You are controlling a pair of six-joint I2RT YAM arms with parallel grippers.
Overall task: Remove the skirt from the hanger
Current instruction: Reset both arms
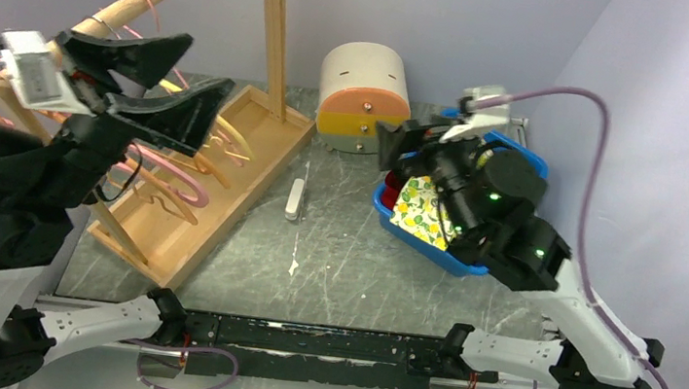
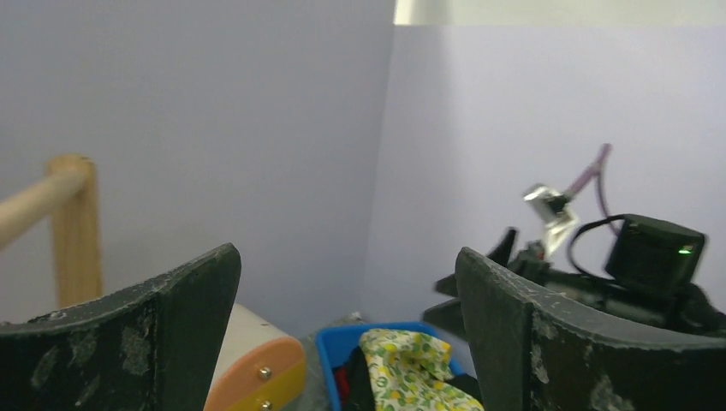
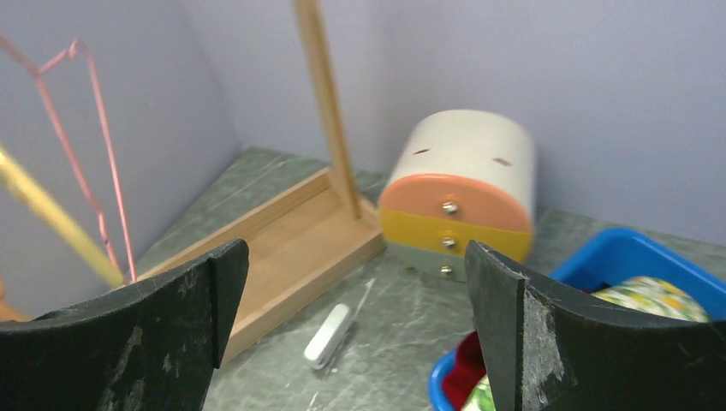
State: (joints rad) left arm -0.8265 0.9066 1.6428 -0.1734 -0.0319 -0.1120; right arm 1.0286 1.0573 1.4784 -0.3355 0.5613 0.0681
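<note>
Top external view: the skirt lies bunched in the blue bin, just below the right gripper, which gapes empty. The left gripper, also spread and empty, hangs well apart beside the rack.

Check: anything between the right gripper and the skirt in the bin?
Nothing visible. The open right gripper hangs over the left end of the bin; the lemon-print skirt lies uncovered on top inside.
</note>
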